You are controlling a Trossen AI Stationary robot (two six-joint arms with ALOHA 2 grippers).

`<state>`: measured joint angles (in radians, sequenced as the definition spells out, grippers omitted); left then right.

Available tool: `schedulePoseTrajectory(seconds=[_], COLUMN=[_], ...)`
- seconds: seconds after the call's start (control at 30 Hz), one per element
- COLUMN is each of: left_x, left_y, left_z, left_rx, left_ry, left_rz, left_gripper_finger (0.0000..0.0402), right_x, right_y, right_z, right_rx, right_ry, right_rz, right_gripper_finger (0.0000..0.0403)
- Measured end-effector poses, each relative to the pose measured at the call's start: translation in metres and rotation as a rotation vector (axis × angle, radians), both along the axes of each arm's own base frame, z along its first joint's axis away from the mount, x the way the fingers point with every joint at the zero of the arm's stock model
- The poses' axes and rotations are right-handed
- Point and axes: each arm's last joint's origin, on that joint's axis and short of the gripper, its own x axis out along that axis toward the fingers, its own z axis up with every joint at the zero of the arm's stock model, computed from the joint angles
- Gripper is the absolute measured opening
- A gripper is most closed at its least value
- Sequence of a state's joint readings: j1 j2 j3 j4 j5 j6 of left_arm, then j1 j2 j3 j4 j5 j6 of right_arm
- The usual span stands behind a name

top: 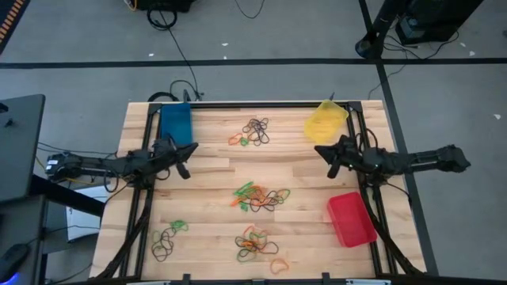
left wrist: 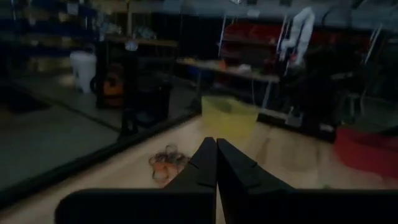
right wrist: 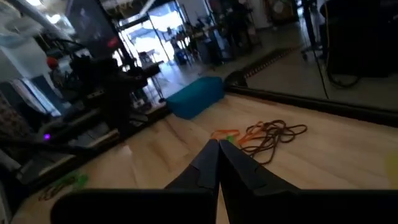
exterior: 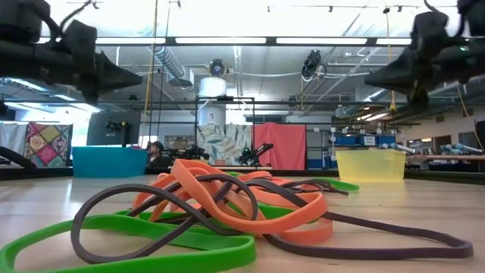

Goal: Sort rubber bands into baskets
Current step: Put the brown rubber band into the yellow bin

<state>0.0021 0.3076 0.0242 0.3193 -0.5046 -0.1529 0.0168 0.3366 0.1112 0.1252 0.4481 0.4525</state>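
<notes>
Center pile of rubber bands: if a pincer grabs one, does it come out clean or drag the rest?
Likely drags others: the center pile shows orange, green and dark loops overlapping and threaded through each other. Probably floppy, since the loops lie in loose curves on the table. Likely light, being thin strips, so neighbours would lift easily.

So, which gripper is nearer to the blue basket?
Left. The left gripper, shut, hovers just beside the blue basket, off its near corner. The right gripper, also shut, is across the table, just below the yellow basket.
</notes>
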Motion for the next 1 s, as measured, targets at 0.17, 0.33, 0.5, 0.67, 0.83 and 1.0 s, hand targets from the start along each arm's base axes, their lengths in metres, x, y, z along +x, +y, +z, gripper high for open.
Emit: schedulePoseTrajectory(seconds=[0.17, 0.33, 0.5, 0.67, 0.83, 1.0], left_x=[0.011, 0.019, 0.025, 0.028, 0.03, 0.033], left_y=[0.002, 0.004, 0.007, 0.008, 0.009, 0.009], left_z=[-0.002, -0.006, -0.004, 0.003, 0.003, -0.004], left_rx=[-0.076, -0.054, 0.045, 0.151, 0.176, 0.129], left_ry=[0.005, 0.033, 0.044, 0.023, 0.022, 0.057], left_rz=[-0.114, -0.087, 0.003, 0.062, 0.078, 0.071], left_gripper_finger=[0.0008, 0.0026, 0.004, 0.0041, 0.0042, 0.0053], right_x=[0.024, 0.052, 0.087, 0.131, 0.17, 0.197], right_y=[-0.013, -0.034, -0.057, -0.081, -0.109, -0.131], right_z=[0.015, 0.012, 0.014, 0.022, 0.019, 0.001], right_rx=[0.046, 0.107, 0.133, 0.072, 0.022, 0.054], right_ry=[0.18, 0.37, 0.482, 0.572, 0.684, 0.778], right_rz=[0.106, 0.033, 0.067, 0.1, 0.098, 0.174], right_gripper_finger=[0.0023, 0.0022, 0.0023, 0.0023, 0.0027, 0.006])
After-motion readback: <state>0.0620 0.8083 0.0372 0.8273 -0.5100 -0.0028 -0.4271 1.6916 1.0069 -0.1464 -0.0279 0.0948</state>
